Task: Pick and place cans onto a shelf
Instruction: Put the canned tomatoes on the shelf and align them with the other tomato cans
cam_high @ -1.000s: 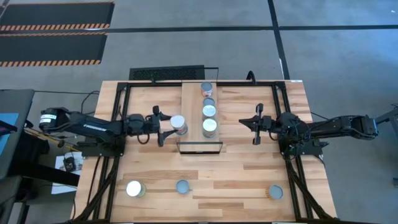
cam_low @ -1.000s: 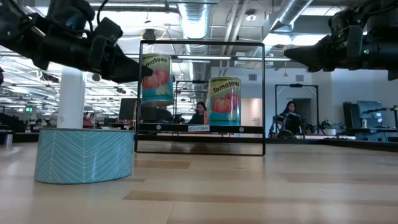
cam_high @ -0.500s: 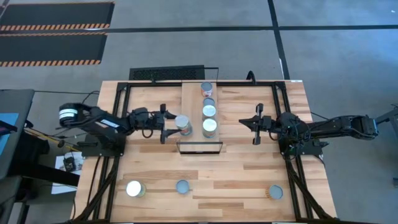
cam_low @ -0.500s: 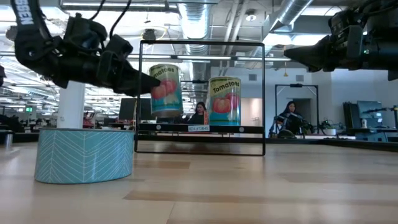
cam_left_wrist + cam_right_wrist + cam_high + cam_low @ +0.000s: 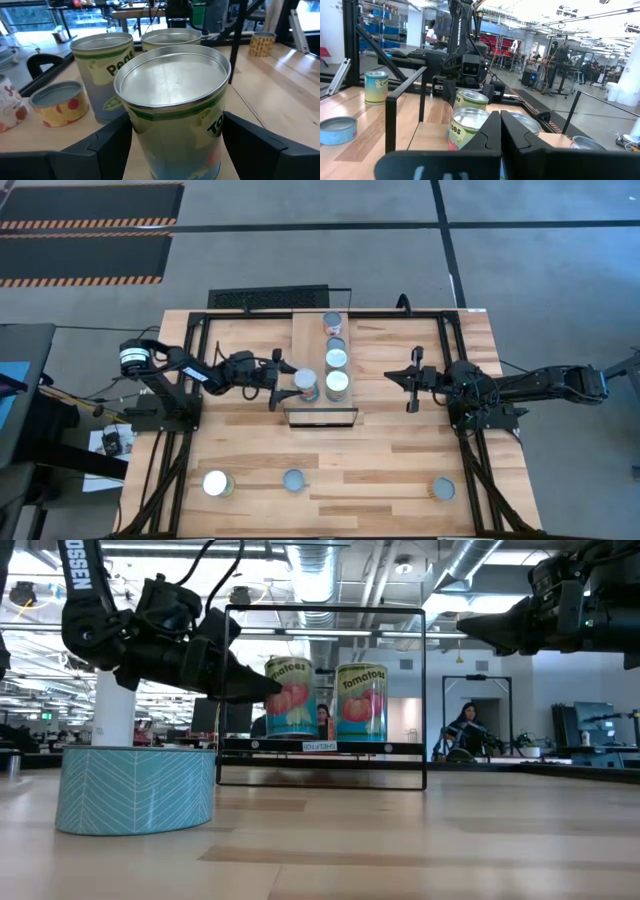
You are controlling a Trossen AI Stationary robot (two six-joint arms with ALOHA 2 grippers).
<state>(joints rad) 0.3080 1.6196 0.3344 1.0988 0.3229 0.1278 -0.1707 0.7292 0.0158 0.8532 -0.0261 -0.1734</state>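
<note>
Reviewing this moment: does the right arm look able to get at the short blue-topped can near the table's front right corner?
Probably yes. That can stands alone on open table on the right arm's side, with nothing beside or over it. The right tool hangs shut and empty by the shelf, while the left tool holds the tomato can.

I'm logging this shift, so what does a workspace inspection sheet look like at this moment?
Surface: planked table, bare in the middle.
Job's things: shelf carries four cans in a row; a fifth, the tomato can, is held over its left side. Three loose cans along the near edge.
Clutter: nothing seen.
Grippers: left gripper shut on the tomato can; right gripper shut, empty, right of the shelf.
Cables: bundle off the left edge.
Surroundings: striped floor mats.
</note>
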